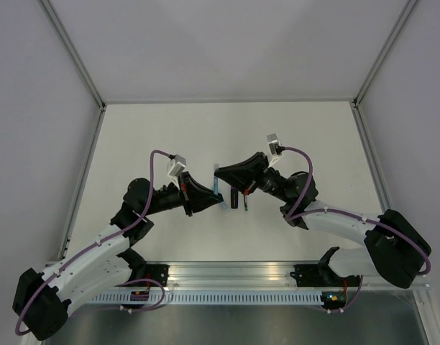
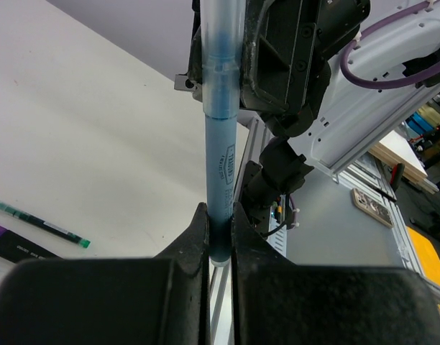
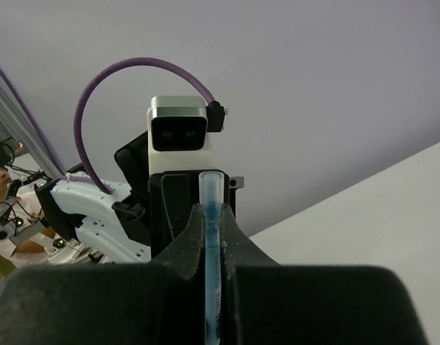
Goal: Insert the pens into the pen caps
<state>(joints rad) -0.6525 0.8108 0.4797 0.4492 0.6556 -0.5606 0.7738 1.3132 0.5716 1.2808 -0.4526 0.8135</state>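
Observation:
A thin blue pen (image 2: 220, 165) is held in the air between both grippers, above the white table (image 1: 306, 144). My left gripper (image 2: 220, 215) is shut on its rear end. Its front end sits inside a clear bluish pen cap (image 2: 218, 36), and my right gripper (image 3: 213, 215) is shut on that cap (image 3: 210, 188). From above, the two grippers (image 1: 211, 200) (image 1: 221, 172) meet tip to tip with the blue pen (image 1: 218, 187) between them. A thin dark pen (image 2: 40, 224) with green ends and a black block with a purple end (image 2: 8, 241) lie on the table beneath.
The dark pen (image 1: 245, 201) and the block (image 1: 234, 199) lie just right of the joined grippers. A metal rail (image 1: 277, 273) runs along the near edge by the arm bases. Grey walls with metal posts (image 1: 76, 50) enclose the table.

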